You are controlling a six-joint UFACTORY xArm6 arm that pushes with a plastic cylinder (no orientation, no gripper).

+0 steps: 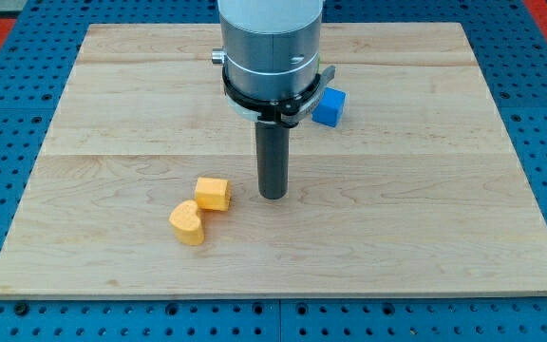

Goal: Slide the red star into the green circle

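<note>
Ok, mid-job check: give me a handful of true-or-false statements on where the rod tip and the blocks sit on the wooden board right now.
1. My tip stands just to the view's right of the upper yellow block, with a small gap between them. True.
2. A red star block lies beside the tip. False: no red star or green circle shows in the camera view; the arm's body may hide part of the wooden board.
3. The blue cube block sits toward the view's top, right of the arm. True.
4. The yellow heart-shaped block lies at the view's far right edge. False: it sits left of centre, below-left of the other yellow block.
</note>
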